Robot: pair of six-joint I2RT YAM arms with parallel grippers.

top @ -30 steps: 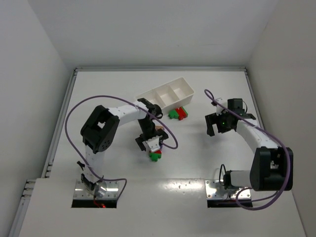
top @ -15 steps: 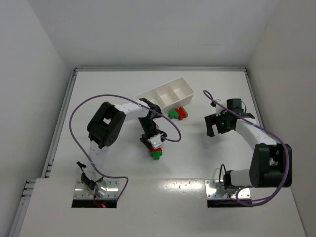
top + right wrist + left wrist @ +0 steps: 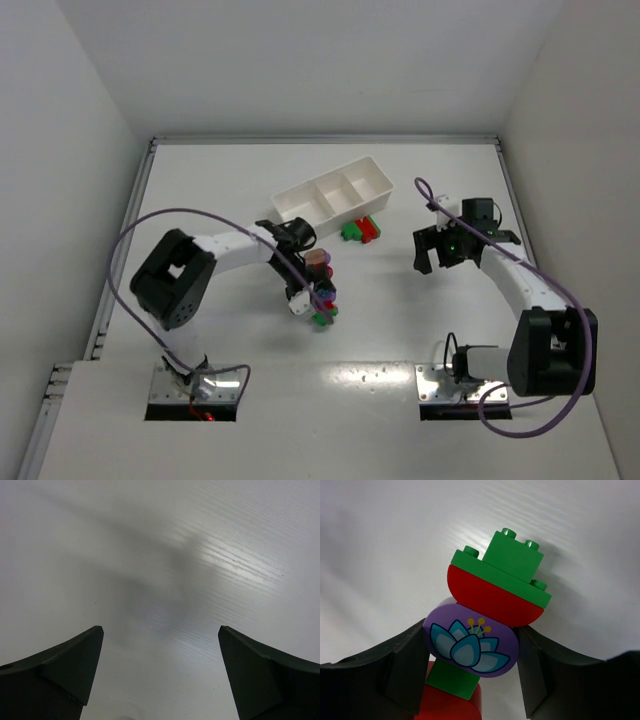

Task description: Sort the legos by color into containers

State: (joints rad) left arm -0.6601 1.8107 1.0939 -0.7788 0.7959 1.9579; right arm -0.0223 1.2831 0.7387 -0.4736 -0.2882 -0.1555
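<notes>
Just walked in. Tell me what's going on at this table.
The left gripper is shut on a joined stack of legos, purple, red and green, near the middle of the table. The right gripper is open over the table, holding nothing. A small red and green cluster lies beside the white tray, whose three compartments look empty, so no sorting shows yet.

White table [image 3: 215,180], pale walls [image 3: 300,70]
</notes>
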